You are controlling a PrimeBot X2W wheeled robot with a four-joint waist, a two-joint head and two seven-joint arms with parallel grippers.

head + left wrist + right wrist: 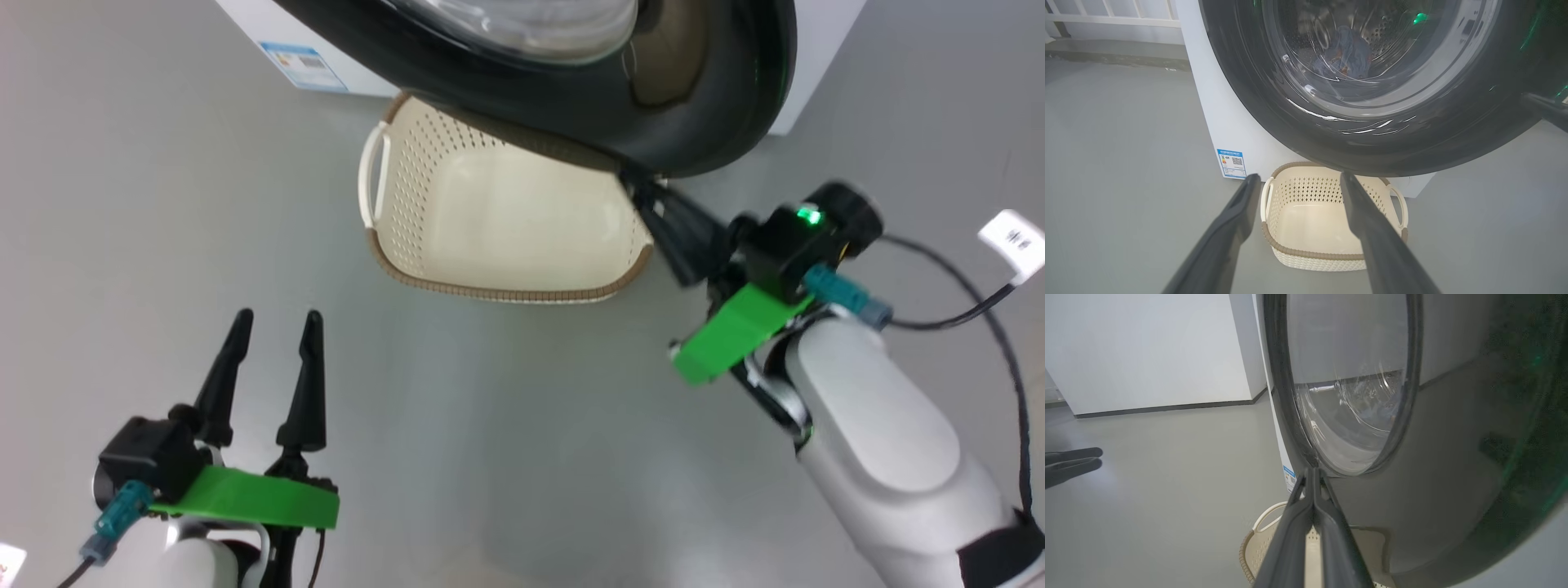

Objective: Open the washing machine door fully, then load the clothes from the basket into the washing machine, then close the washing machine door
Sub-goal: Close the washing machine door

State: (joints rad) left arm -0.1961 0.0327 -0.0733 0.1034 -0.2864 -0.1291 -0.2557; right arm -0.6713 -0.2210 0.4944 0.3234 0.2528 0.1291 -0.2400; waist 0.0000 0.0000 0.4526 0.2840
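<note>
Over grey floor (163, 245), shut right jaws touch door (571, 98).

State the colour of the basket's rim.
Brown, woven-look rim on the cream basket; the left wrist view shows it best.

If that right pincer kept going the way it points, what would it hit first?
The washing machine door: the shut right pincer points at its black rim, tips seemingly right against it, though contact is hard to judge.
</note>
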